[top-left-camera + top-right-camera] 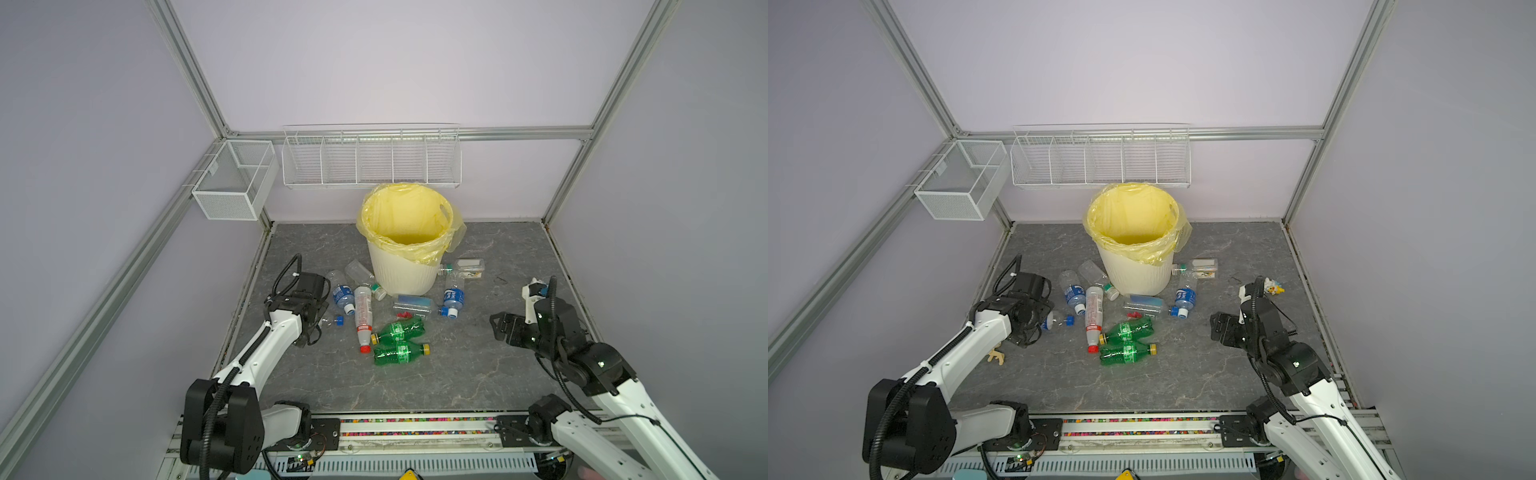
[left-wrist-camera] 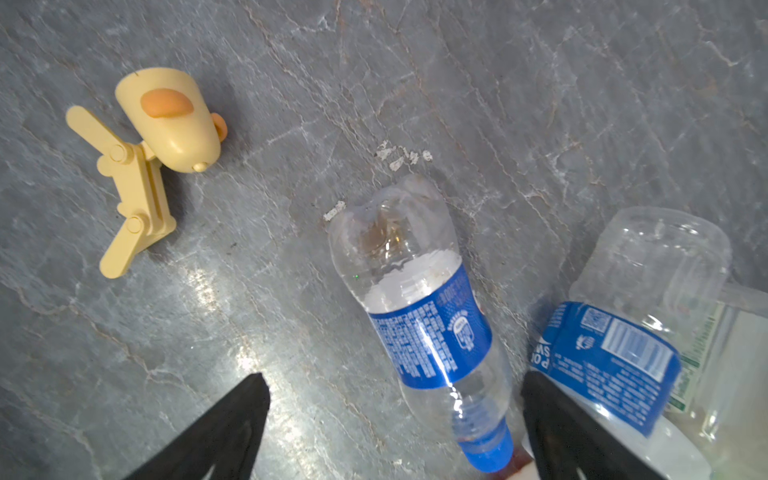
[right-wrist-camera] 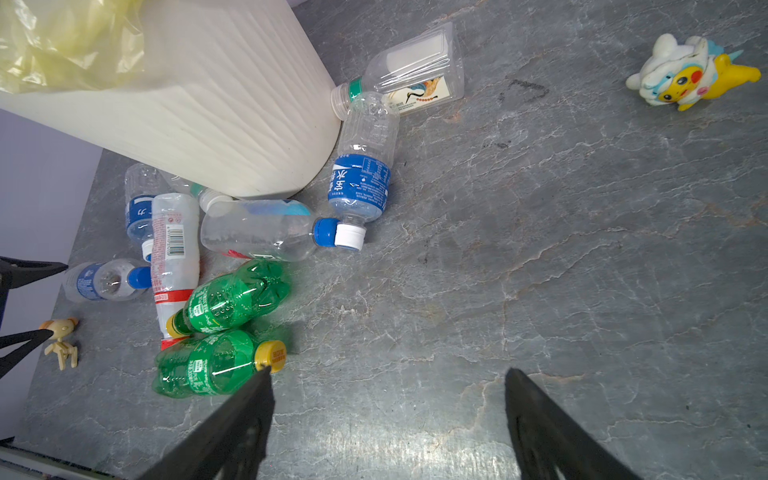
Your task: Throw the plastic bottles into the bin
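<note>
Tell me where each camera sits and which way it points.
Top views: high above the robot's base, looking down and forward at the bin and scattered bottles; the left arm and right arm show.
Left wrist: on the left arm, facing down at a blue-capped bottle and a tan toy; open left fingers show.
Right wrist: on the right arm, facing the bin and green bottles; open right fingers show.
Shared: both wrist views catch the tan toy.

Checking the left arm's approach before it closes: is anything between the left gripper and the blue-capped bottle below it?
Nothing visible does. The left gripper is open and the blue-capped bottle lies with its neck between the fingers. A second blue-labelled bottle lies close beside one finger.
</note>
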